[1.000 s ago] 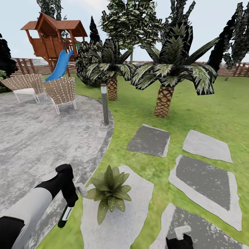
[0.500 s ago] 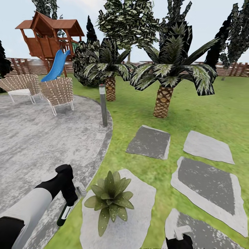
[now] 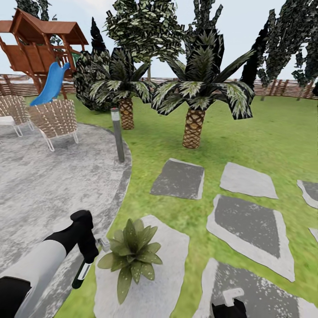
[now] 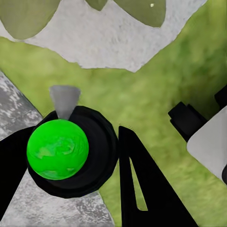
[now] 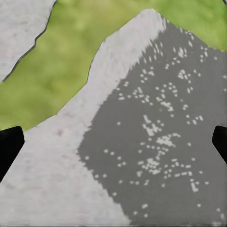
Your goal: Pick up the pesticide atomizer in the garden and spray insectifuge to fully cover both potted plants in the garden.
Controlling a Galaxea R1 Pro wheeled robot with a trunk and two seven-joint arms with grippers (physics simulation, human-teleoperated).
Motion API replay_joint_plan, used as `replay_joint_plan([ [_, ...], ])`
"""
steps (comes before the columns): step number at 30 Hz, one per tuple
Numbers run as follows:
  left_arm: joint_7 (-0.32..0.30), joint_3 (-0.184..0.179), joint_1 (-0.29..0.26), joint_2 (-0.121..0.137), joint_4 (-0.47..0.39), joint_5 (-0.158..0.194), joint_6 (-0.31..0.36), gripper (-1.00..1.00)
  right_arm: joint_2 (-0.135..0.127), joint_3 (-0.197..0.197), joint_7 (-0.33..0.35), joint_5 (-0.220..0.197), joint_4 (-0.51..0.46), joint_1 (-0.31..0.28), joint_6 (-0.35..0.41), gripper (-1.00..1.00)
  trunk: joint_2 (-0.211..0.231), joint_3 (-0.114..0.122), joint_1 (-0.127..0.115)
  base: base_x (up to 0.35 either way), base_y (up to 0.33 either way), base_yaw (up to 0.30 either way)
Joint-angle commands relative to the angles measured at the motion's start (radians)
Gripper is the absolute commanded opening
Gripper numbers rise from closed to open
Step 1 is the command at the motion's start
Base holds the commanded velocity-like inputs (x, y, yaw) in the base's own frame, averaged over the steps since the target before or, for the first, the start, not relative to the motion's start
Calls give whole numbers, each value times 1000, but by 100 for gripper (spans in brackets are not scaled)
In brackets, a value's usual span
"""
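Note:
My left gripper point(image 3: 88, 259) is shut on the pesticide atomizer point(image 3: 82, 274), a slim dark bottle hanging bottom-down with its pale trigger head point(image 3: 104, 244) pointing at a potted plant. In the left wrist view the atomizer's green round top point(image 4: 57, 149) sits between my black fingers point(image 4: 142, 184), with the pale nozzle point(image 4: 64, 98) beyond it. The potted plant point(image 3: 131, 254), a low rosette of speckled green leaves, stands on a pale stepping stone point(image 3: 163, 282) just right of the nozzle, leaves hiding its pot. The other potted plant is out of view. My right gripper point(image 3: 229, 304) point(image 5: 113, 146) hangs open over a stone.
A round grey patio point(image 3: 44, 185) lies to the left with wicker chairs point(image 3: 55, 119) and a short lamp post point(image 3: 118, 134) at its edge. Two palms point(image 3: 194, 110) stand on the lawn ahead. Grey stepping stones point(image 3: 245, 223) spread right. A wooden fence point(image 3: 282, 88) closes the back.
The whole head view has swung to the right, so the scenery has slid left. The left gripper still holds the atomizer beside the plant; the right gripper is unchanged.

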Motion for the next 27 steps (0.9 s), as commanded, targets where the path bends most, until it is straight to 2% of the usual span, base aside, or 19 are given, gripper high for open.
replay_joint_plan([
  [1, -7, -5, 0, 1, -2, -2, 11, -100, 0, -7, -2, 10, 2, -1, -4, 100, 0, -1, -1, -175, 259, -2],
  [7, -7, -5, 0, 1, -2, -2, 11, -100, 0, -7, -2, 10, 2, -1, -4, 100, 0, -1, -1, -84, 300, -56],
  [20, -7, -5, 0, 1, -1, 1, 11, -100, 0, -7, -2, 10, 3, -1, -3, 100, 0, -1, -1, -37, 305, -249],
  [23, -6, -6, 27, 0, -2, -3, 9, -100, 0, -7, -2, 10, 3, -1, -3, 100, 0, -1, -1, 164, 281, -258],
  [27, 28, -6, 61, 1, -3, -4, 7, -100, 0, -7, -2, 10, 3, -1, -3, 100, 0, -1, -1, 126, 132, -258],
])
